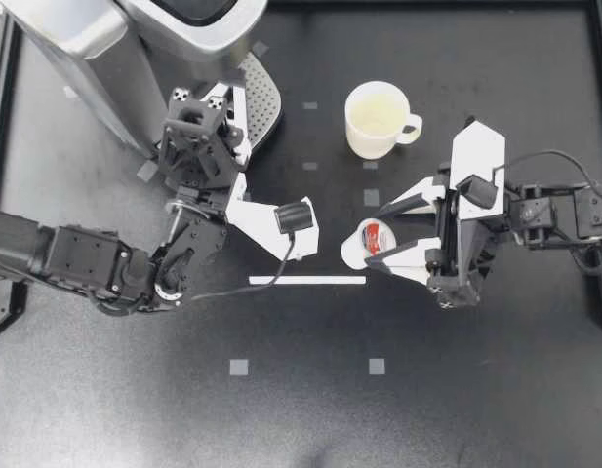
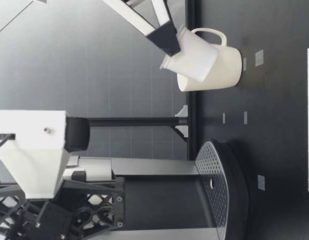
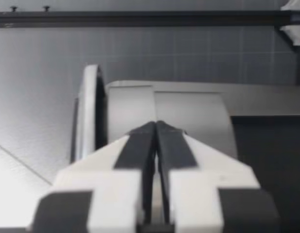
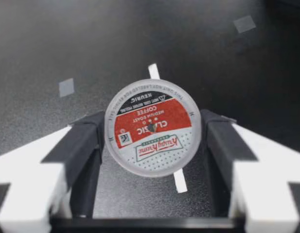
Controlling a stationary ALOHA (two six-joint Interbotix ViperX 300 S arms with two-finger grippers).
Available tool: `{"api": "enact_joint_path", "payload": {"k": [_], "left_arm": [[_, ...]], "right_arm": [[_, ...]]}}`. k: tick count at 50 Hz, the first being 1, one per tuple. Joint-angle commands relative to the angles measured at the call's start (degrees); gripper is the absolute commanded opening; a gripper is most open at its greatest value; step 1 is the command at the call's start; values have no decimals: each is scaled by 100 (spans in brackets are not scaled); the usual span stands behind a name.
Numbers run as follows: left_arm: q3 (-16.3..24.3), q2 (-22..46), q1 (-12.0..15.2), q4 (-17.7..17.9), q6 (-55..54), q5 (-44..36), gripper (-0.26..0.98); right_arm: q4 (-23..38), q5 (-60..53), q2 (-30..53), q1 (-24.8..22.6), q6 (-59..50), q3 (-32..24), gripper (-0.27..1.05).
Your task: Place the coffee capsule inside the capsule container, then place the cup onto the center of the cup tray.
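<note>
Two arms show from above. The right jaws pinch the capsule (image 1: 371,241) by its rim near the middle of the desk (image 1: 301,409). The cup (image 1: 377,119) is beyond it, and the machine (image 1: 105,49) is well apart, past the left arm (image 1: 66,258).

Across the desk, the capsule (image 2: 192,56) hangs tilted above the surface, in front of the cup (image 2: 219,70). The tray (image 2: 214,195) sits at the machine's foot.

At the left wrist, the left jaws are pressed together, empty, facing the machine (image 3: 188,111).

At the right wrist, the capsule (image 4: 152,128) turns its lid toward the wrist, axis along the jaws. It likely needs carrying machine-ward.
</note>
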State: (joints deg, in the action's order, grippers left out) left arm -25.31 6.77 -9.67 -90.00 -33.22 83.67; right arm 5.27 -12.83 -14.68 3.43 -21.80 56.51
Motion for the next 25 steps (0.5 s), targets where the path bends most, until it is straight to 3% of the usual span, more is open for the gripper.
{"api": "enact_joint_path", "payload": {"k": [1,25], "left_arm": [[18,-123,-18,-158,-26,149,6],[-167,-308,97,-606,-158,202,6]], "right_arm": [[9,-62,-132,35,9,-44,52],[9,-149,-132,35,9,-62,52]]}}
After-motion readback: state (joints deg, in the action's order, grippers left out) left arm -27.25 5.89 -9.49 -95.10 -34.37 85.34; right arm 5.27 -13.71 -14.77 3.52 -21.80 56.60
